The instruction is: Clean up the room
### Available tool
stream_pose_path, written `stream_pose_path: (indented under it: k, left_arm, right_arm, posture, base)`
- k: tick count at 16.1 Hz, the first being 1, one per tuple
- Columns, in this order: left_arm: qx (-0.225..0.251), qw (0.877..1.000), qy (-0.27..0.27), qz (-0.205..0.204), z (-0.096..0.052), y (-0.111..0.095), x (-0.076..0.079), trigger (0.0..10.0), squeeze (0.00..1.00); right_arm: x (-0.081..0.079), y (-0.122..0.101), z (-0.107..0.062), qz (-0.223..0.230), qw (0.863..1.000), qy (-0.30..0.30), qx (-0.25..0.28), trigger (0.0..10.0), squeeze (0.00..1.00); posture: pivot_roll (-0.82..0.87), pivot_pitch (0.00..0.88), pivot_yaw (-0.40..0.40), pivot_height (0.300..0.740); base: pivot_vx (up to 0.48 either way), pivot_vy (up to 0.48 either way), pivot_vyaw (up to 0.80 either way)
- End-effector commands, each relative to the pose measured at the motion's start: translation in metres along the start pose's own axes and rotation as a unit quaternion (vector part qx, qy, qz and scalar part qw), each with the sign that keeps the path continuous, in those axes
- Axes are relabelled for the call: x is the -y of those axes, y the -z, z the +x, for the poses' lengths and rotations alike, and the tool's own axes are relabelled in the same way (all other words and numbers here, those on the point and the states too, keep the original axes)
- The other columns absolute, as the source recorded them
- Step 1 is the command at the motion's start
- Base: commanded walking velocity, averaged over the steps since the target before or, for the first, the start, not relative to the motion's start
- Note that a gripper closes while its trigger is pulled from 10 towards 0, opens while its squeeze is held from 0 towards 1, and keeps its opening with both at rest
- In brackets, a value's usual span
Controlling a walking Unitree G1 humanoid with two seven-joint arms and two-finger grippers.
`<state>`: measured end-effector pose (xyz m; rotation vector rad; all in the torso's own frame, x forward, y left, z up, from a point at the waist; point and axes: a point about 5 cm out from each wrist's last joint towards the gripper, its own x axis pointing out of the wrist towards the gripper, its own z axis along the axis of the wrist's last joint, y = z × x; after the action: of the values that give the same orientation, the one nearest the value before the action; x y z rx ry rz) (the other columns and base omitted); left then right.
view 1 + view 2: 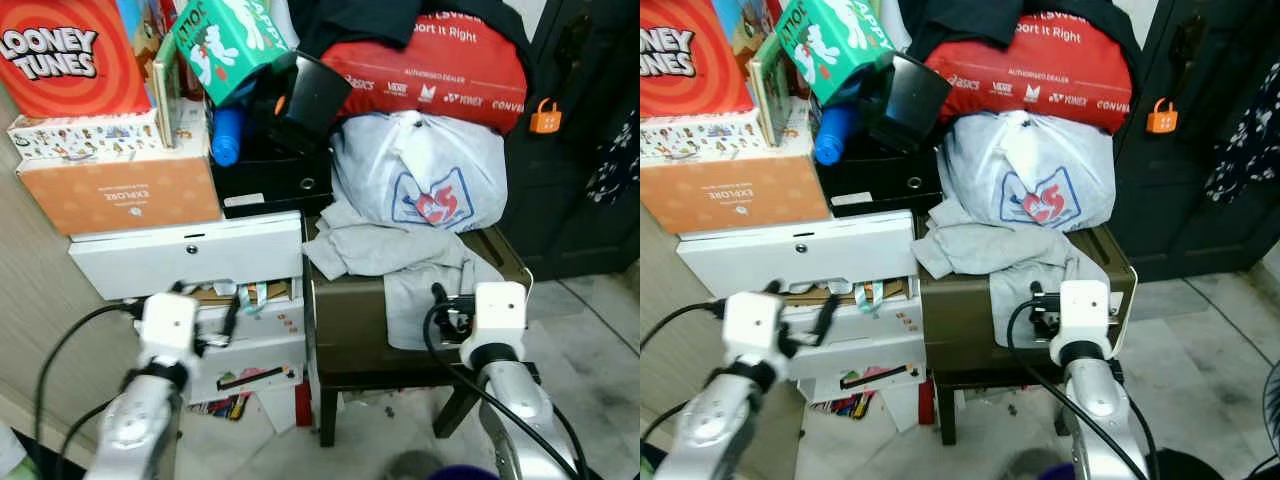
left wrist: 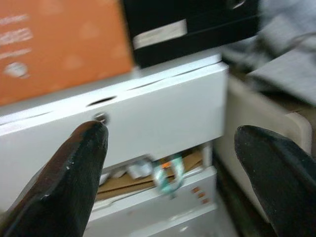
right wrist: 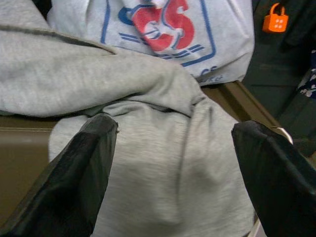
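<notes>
On the brown stool point(image 1: 350, 320), a soft, light grey T-shirt point(image 3: 163, 163) droops; the right gripper point(image 3: 175, 163), fingers apart, could pinch its bunched fold.

Soft even daylight (left wrist blurred)

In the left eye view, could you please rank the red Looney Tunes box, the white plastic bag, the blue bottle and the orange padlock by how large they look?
1. White plastic bag
2. Looney Tunes box, cropped by the frame, so the top two are unsure
3. Blue bottle, partly hidden
4. Orange padlock
</notes>
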<state>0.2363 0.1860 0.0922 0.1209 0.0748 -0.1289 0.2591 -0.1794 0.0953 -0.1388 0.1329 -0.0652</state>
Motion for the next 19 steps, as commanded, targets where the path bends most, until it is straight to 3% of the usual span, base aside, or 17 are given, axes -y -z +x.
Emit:
stream_pose_path:
  k: [1, 5, 7, 10, 11, 14, 17, 19]
  left_arm:
    - [-0.006, 1.0, -0.008, 0.003, -0.001, 0.003, -0.005, 10.0, 0.0]
    - [-0.045, 0.998, -0.035, 0.032, -0.006, 0.023, -0.025, 10.0, 0.0]
    - [-0.117, 0.99, -0.059, 0.046, -0.024, 0.053, -0.046, 10.0, 0.0]
    - [-0.143, 0.986, -0.078, 0.042, -0.033, 0.066, -0.057, 10.0, 0.0]
    - [-0.161, 0.981, -0.09, 0.056, -0.043, 0.077, -0.067, 10.0, 0.0]
    - [-0.239, 0.962, -0.106, 0.077, -0.074, 0.11, -0.087, 10.0, 0.0]
    - [-0.287, 0.95, -0.094, 0.084, -0.095, 0.131, -0.089, 10.0, 0.0]
    - [-0.345, 0.932, -0.068, 0.084, -0.114, 0.152, -0.083, 10.0, 0.0]
  right_arm:
    - [0.003, 0.001, 0.003, 0.002, 1.0, 0.0, -0.004, 10.0, 0.0]
    - [0.018, 0.011, 0.007, -0.023, 0.999, 0.01, -0.021, 10.0, 0.0]
    - [0.037, 0.029, 0.008, -0.05, 0.997, 0.032, -0.049, 10.0, 0.0]
    - [0.046, 0.04, 0.009, -0.058, 0.995, 0.043, -0.065, 10.0, 0.0]
    - [0.059, 0.056, 0.005, -0.077, 0.992, 0.059, -0.083, 10.0, 0.0]
    - [0.08, 0.09, -0.019, -0.09, 0.981, 0.109, -0.131, 10.0, 0.0]
    - [0.09, 0.114, -0.042, -0.098, 0.971, 0.141, -0.167, 10.0, 0.0]
    - [0.097, 0.138, -0.065, -0.074, 0.96, 0.164, -0.216, 10.0, 0.0]
  posture:
    - [-0.13, 0.0, -0.001, 0.74]
    - [-0.12, 0.0, -0.005, 0.74]
    - [-0.11, 0.0, -0.003, 0.74]
    - [-0.1, 0.0, 0.006, 0.74]
    - [-0.09, 0.0, 0.012, 0.74]
    - [-0.09, 0.0, 0.017, 0.74]
    - [-0.1, 0.0, 0.021, 0.74]
    - [-0.11, 0.0, 0.023, 0.74]
  base:
    - [0.0, 0.0, 0.0]
    - [0.0, 0.0, 0.0]
    - [0.0, 0.0, 0.0]
    - [0.0, 0.0, 0.0]
    - [0.0, 0.0, 0.0]
    - [0.0, 0.0, 0.0]
    - [0.0, 0.0, 0.0]
    - [0.0, 0.0, 0.0]
